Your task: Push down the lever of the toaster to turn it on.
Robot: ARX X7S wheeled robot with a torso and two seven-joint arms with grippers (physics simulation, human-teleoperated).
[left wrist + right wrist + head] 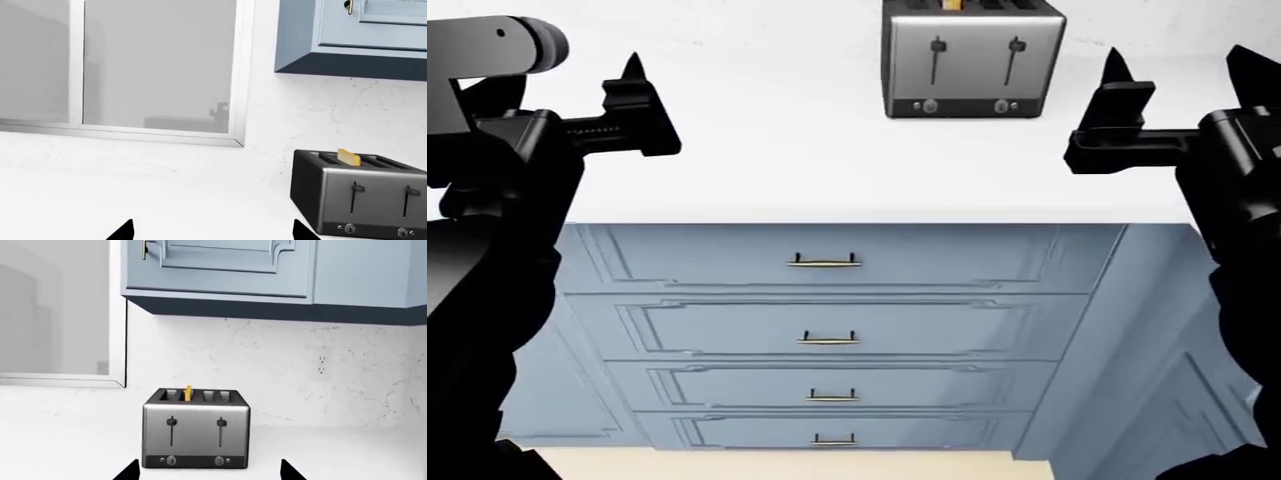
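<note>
The brushed-steel toaster (973,62) stands at the back of the white counter (827,170), a yellow slice (188,393) sticking out of one slot. Its lever (937,46) is the left-hand black slider on the front, up near the top of its slot, also seen in the right wrist view (171,422) and the left wrist view (357,188). My right gripper (209,471) is open, faces the toaster's front and stays well short of it. My left gripper (212,231) is open too, off to the toaster's left, one fingertip (633,68) showing in the head view.
A matching right-hand slider (1014,45) and two small dials (171,460) share the toaster's front. Blue upper cabinets (220,270) hang above, a window (153,70) lies to the left, and a wall outlet (322,365) to the right. Blue drawers (825,330) sit below the counter edge.
</note>
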